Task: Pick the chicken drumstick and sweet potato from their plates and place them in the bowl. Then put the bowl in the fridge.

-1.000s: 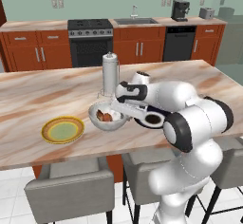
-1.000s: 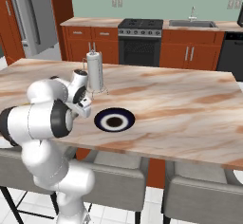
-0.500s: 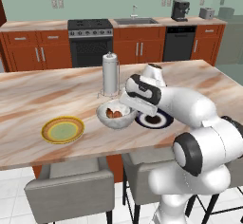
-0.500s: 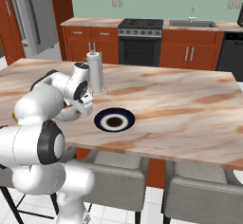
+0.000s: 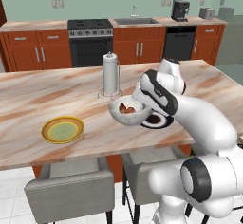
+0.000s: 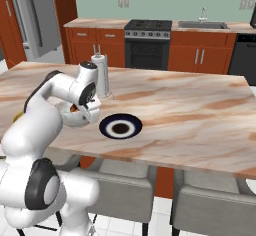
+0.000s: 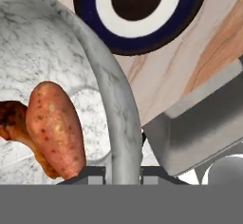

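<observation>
Tool [image 7: 122, 173] mostly hidden under the arm's wrist in both base views, fingertips cut off at the hand view's bottom; pinched on the bowl's [image 5: 127, 112] rim, one tip each side of the wall. Sweet potato [image 7: 56, 127] and chicken drumstick [image 7: 14, 121] lying inside the bowl, drumstick partly covered by the potato. Arm bent low, forearm reaching beside the navy plate [image 6: 120, 127]. Bowl lifted off the surface [image 5: 57, 95], near its front edge, close by the paper towel holder [image 5: 110, 74]. Yellow plate [image 5: 62, 130] well apart, left
</observation>
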{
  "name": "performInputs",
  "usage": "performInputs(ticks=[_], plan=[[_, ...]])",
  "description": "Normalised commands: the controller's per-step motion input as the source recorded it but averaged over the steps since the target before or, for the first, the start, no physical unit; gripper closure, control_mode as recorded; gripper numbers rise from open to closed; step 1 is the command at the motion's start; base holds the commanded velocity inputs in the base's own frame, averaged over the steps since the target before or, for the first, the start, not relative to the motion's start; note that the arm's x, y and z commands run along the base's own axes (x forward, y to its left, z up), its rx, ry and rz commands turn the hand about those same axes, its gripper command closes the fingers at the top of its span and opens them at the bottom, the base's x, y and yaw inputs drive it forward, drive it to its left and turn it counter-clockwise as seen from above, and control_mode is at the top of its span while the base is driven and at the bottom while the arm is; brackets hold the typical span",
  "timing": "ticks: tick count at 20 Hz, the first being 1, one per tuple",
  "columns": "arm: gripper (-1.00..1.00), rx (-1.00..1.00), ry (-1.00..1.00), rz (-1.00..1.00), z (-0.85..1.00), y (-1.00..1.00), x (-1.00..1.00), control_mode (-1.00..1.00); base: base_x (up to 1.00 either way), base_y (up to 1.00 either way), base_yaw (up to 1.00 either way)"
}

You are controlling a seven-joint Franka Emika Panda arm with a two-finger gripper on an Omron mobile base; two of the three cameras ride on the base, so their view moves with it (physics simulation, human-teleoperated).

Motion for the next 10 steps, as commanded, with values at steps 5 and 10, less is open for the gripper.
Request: performInputs(ticks=[5, 10], plan=[[1.0, 0.0, -0.02, -0.3, 0.22, -0.28, -0.51, -1.0, 0.0, 0.0, 0.0], [1.0, 0.05, -0.06, -0.33, 0.08, -0.15, -0.49, -1.0, 0.0, 0.0, 0.0]])
